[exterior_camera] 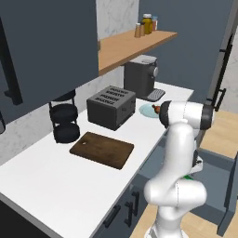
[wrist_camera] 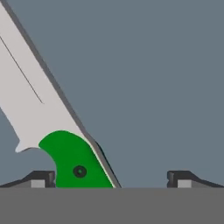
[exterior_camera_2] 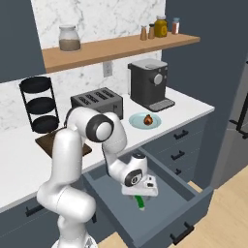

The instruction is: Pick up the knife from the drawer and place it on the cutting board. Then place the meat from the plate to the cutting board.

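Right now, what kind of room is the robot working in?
A simulated home kitchen, it seems: a toaster and coffee machine stand on a white counter, jars line a wooden shelf, and a knife lies in the open drawer.

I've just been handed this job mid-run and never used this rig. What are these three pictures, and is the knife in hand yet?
A white robot arm on a driving base works in a rendered kitchen. Two pictures come from base cameras behind it, left and right; the third looks along the end effector.

On the counter: cutting board, toaster, coffee machine, and the plate with the meat on it.

The drawer is open and the end effector is down inside it. In the hand view the knife lies between the fingers, its green handle against one fingertip. The jaws stand wide apart, so it isn't gripped yet.
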